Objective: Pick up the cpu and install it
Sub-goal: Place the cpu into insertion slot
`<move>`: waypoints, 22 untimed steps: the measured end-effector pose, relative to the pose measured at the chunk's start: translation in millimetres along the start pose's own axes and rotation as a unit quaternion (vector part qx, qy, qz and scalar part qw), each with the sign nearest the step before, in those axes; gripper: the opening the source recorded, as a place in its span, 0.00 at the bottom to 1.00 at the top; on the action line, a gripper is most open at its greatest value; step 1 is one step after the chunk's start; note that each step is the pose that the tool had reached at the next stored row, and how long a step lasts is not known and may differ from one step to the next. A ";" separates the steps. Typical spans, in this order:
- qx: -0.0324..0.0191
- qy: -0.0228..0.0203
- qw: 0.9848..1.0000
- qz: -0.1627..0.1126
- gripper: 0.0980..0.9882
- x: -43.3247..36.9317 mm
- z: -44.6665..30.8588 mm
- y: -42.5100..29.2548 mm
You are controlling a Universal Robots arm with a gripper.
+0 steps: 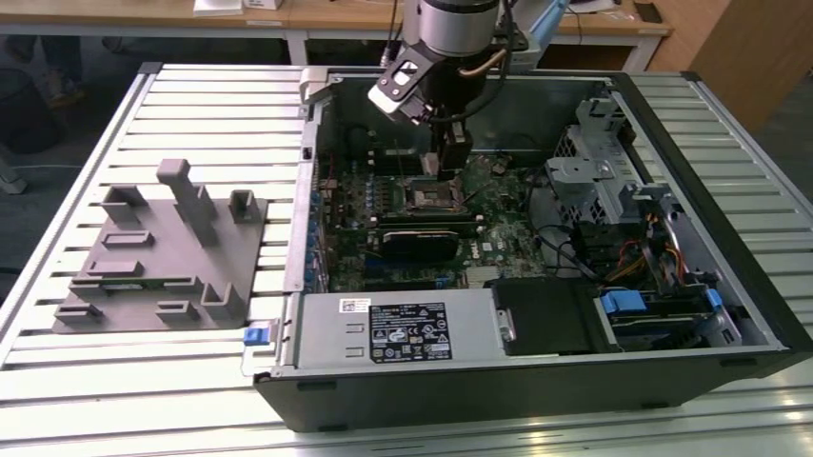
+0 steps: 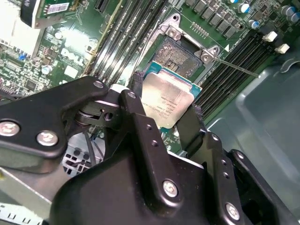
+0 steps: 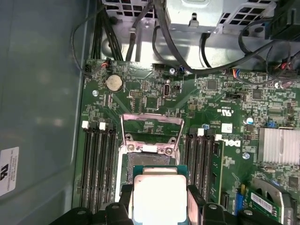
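Slatted metal table (image 1: pixel 204 105), wooden desks (image 1: pixel 343 14) behind

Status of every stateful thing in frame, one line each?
cpu: gripped at its edges, metal top up, not seated
gripper: shut on the cpu, near the socket
socket: open, load plate raised, empty
computer case: lying flat, side panel off
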State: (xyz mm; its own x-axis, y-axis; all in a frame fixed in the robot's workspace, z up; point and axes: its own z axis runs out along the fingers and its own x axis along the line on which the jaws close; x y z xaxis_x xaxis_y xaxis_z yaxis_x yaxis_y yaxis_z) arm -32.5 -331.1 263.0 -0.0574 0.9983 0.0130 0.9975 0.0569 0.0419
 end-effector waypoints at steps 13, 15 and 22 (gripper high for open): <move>0.000 -0.001 1.000 0.022 0.50 2.6 19.9 -3.5; 0.000 -0.001 1.000 0.022 0.50 2.7 23.6 -3.6; 0.000 -0.001 1.000 0.022 0.50 2.6 32.9 -4.1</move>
State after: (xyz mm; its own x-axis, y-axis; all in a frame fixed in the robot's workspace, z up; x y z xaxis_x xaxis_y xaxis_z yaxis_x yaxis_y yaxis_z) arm -35.3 -328.3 230.0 -0.0134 0.9998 0.0121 0.9990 0.0129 0.0418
